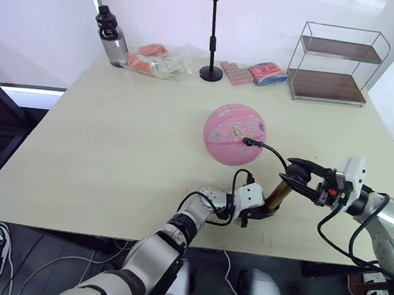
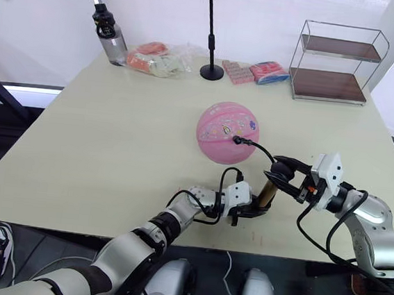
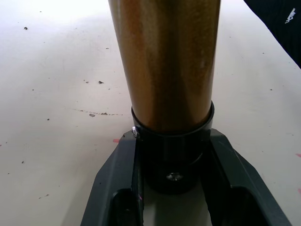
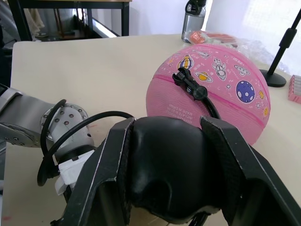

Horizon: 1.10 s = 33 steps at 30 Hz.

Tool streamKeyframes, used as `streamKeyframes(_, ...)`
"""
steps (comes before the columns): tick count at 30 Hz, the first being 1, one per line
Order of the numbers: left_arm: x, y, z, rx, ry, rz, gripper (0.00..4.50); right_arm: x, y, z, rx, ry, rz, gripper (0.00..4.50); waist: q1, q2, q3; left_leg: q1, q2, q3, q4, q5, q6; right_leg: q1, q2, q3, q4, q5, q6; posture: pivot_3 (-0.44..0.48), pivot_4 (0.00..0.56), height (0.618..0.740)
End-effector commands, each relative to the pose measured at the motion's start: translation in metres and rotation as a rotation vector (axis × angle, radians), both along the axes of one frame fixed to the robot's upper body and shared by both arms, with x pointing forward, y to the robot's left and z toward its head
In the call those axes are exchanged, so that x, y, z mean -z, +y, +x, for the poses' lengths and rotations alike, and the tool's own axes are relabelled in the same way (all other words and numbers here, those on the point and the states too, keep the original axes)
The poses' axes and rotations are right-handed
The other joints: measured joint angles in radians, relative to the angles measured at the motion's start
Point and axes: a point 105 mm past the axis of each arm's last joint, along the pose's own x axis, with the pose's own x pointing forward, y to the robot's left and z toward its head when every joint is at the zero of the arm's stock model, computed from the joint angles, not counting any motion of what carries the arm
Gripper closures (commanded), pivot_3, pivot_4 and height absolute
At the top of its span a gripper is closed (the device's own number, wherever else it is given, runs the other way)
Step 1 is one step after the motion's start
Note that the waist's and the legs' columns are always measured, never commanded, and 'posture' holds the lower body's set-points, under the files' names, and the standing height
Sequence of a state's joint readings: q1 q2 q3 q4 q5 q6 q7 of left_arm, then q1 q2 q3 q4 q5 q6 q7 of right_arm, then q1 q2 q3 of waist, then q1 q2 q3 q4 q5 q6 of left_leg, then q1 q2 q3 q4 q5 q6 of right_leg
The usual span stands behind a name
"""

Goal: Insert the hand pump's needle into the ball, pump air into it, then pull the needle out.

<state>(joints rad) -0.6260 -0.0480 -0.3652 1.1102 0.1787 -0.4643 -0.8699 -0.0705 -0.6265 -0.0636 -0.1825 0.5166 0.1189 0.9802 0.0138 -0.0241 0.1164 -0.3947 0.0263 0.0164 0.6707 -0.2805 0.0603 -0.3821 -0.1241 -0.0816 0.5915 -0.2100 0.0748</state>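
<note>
- Cream tabletop (image 1: 112, 153) fills the room's middle, with clutter pushed to its far edge: a water bottle (image 1: 111, 36) at the far left, bagged snacks (image 1: 160, 60), a black stand (image 1: 213, 30) and a wire shelf (image 1: 334, 63) at the far right, so the near half is free for the work.
- Near the table's centre sits the ball (image 1: 234, 134), pink and printed, resting on the surface with its valve turned toward the robot.
- Seated in that valve is the needle (image 4: 188, 84), its black fitting touching the rubber, so insertion looks done.
- From the fitting a thin black hose (image 1: 274, 155) curves back toward the near right, slack rather than taut.
- Between the two arms stands the hand pump (image 1: 277, 196), its bronze barrel tilted and rising toward the right.
- At the barrel's lower end, the left gripper (image 3: 171, 174) has its fingers clamped on the black end cap, apparently to anchor the base against the table.
- At the top, the right gripper (image 4: 167, 165) has its fingers closed around the black T-handle, the part that must travel.
- My judgement: this is the pumping stage, one arm bracing and the other stroking; pulling the needle out is yet to come.
</note>
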Motion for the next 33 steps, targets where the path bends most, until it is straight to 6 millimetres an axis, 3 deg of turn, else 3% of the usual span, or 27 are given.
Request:
streamKeyframes(1,0.055,0.034,-0.026,-0.014,0.166,0.194,3.4,-0.026,-0.005,0.001,-0.02,-0.038,-0.048,2.85,0.0,0.002,0.001,0.0,0.0,0.0,0.0,0.0,0.0,0.0,0.0,0.0,0.0,0.0,0.0,0.0,0.15,0.74)
streamKeyframes(5,0.053,0.033,-0.026,-0.011,0.154,0.181,3.4,-0.068,-0.007,0.0,-0.044,-0.122,-0.053,2.85,0.002,0.013,0.009,-0.002,-0.002,0.0,0.0,0.0,0.0,-0.001,-0.002,0.0,0.0,0.001,-0.002,0.0,0.15,0.74)
streamKeyframes(12,0.052,0.029,-0.027,-0.001,0.15,0.175,3.4,-0.136,-0.02,-0.012,-0.05,-0.212,0.016,2.85,0.003,0.014,0.014,-0.003,-0.003,0.0,0.0,0.0,0.0,-0.001,-0.002,0.0,0.0,0.001,-0.002,0.0,0.15,0.74)
streamKeyframes(20,0.051,0.028,-0.027,0.006,0.145,0.177,3.4,-0.188,-0.029,-0.029,-0.059,-0.28,0.078,2.85,0.003,0.014,0.019,-0.003,-0.003,0.001,0.0,0.0,0.0,-0.001,-0.003,0.0,-0.001,0.001,-0.002,0.0,0.15,0.74)
streamKeyframes(25,0.051,0.029,-0.026,0.007,0.143,0.178,3.4,-0.192,-0.028,-0.032,-0.065,-0.275,0.077,2.85,0.006,0.017,0.023,-0.005,-0.004,0.001,0.0,0.0,0.0,-0.003,-0.004,0.0,-0.001,0.002,-0.003,0.0,0.15,0.74)
streamKeyframes(33,0.049,0.029,-0.023,0.003,0.139,0.18,3.4,-0.128,-0.016,-0.019,-0.059,-0.176,0.008,2.85,0.005,0.016,0.023,-0.005,-0.004,0.0,0.0,0.0,0.0,-0.002,-0.003,0.0,0.0,0.0,0.001,0.0,0.15,0.74)
